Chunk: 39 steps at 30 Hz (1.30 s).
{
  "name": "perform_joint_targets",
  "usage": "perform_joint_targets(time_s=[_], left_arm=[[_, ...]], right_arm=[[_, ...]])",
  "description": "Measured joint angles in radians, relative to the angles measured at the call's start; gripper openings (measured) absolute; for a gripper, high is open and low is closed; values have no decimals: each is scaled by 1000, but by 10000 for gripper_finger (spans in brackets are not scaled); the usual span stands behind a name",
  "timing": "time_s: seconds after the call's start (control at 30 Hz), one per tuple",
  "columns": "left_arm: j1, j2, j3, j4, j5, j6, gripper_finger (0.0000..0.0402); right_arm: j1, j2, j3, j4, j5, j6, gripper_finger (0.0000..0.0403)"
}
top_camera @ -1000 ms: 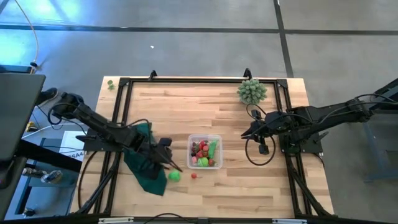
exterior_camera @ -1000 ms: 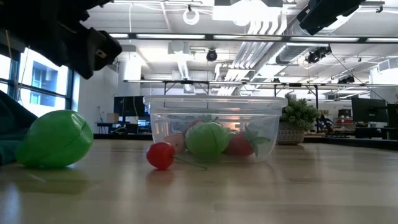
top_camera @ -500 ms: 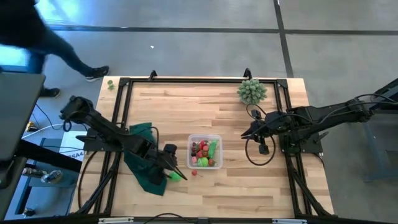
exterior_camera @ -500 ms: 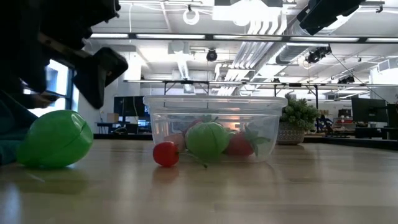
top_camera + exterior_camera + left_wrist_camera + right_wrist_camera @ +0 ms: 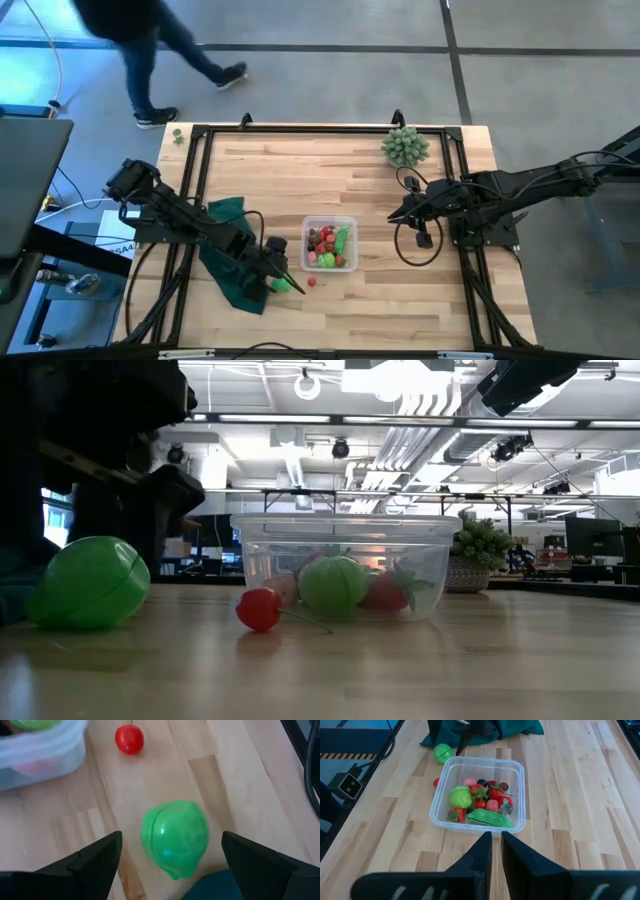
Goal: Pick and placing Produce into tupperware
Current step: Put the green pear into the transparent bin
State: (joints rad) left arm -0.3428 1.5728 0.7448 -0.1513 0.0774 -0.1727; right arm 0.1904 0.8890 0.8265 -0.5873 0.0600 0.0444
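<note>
Left gripper, spread, is just above the green ball; an off-centre pinch may squirt it away.

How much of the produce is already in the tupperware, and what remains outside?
Done: most produce lies in the tupperware. In hand: nothing; the left gripper, fingers open, is just above the green fruit on the table, not lifted. Left: that fruit and the small red piece beside the container.
</note>
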Motion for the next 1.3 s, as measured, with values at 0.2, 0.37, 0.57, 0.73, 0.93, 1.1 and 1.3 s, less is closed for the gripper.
perform_joint_targets(time_s=[0.2, 0.37, 0.57, 0.73, 0.93, 1.1, 1.3], left_arm=[[0, 41, 0, 42, 12, -15, 333], [0, 51, 0, 60, 12, -10, 333], [0, 57, 0, 63, 10, -7, 333], [0, 102, 0, 111, 25, -8, 333], [0, 110, 1, 126, 22, 4, 333], [0, 110, 0, 126, 20, 8, 333], [0, 110, 0, 128, 16, 10, 317]], right_arm=[[0, 0, 0, 0, 0, 0, 30], [0, 0, 0, 0, 0, 0, 30], [0, 0, 0, 0, 0, 0, 30], [0, 0, 0, -1, 0, 0, 30], [0, 0, 0, 0, 0, 0, 30], [0, 0, 0, 0, 0, 0, 30], [0, 0, 0, 0, 0, 0, 30]])
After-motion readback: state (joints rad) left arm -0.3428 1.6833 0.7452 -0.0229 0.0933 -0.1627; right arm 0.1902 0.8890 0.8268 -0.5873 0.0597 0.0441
